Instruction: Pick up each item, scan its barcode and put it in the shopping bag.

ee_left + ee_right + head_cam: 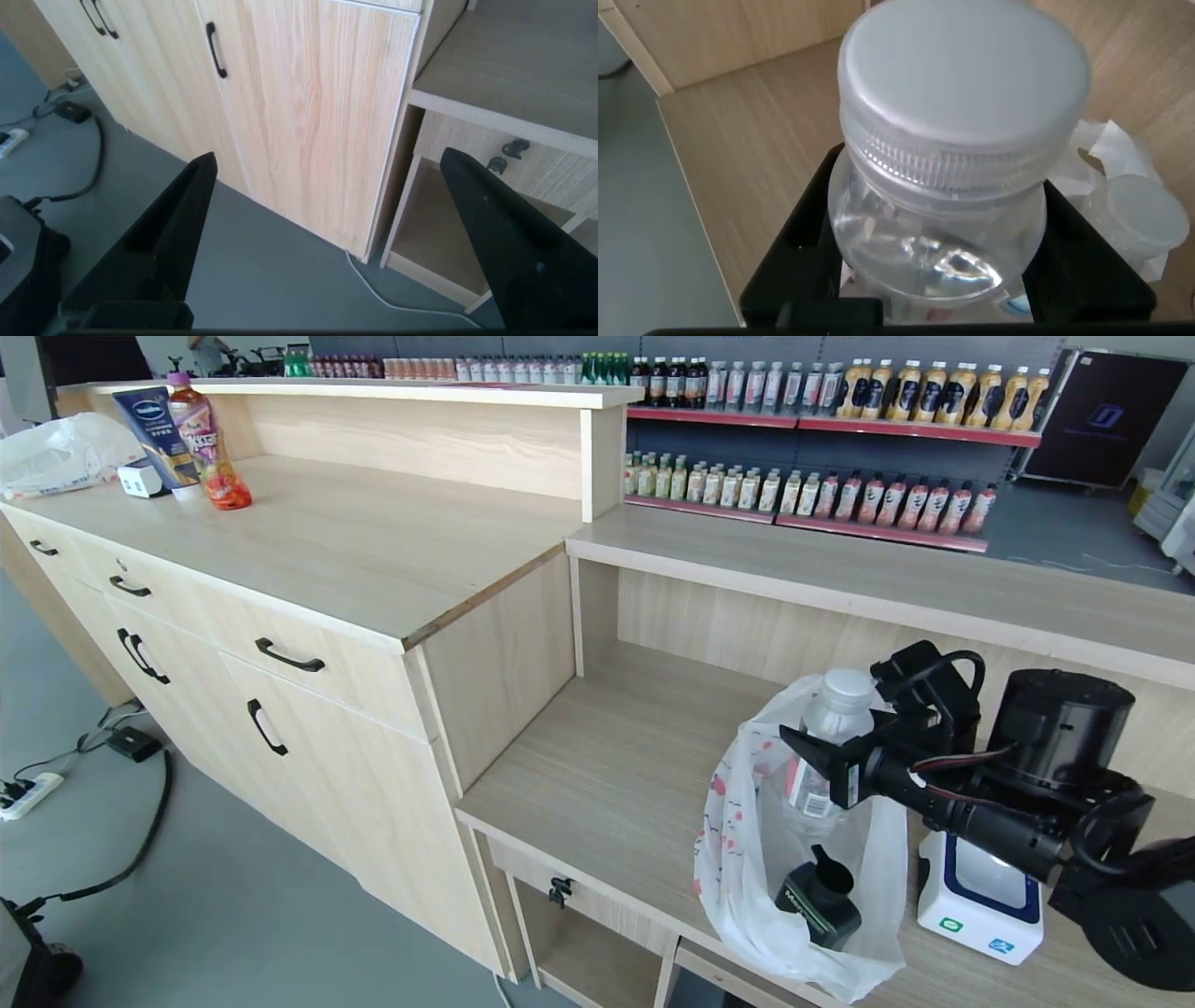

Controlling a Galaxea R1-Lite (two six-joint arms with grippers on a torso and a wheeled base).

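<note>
My right gripper (823, 767) is shut on a clear bottle (826, 747) with a white cap, holding it upright at the mouth of the white shopping bag (742, 887) on the low counter. In the right wrist view the bottle (952, 140) sits between my gripper's (938, 275) black fingers, with a second pale cap (1144, 213) beside it against the bag plastic. A black item (820, 901) lies inside the bag. My left gripper (327, 252) hangs open and holds nothing, high over the grey floor in front of the cabinet.
A white and blue scanner (980, 896) stands right of the bag. On the tall counter (373, 551) at far left stand an orange drink bottle (210, 443), a blue tube (154, 425), a small white box (140, 481) and a plastic bag (61, 453).
</note>
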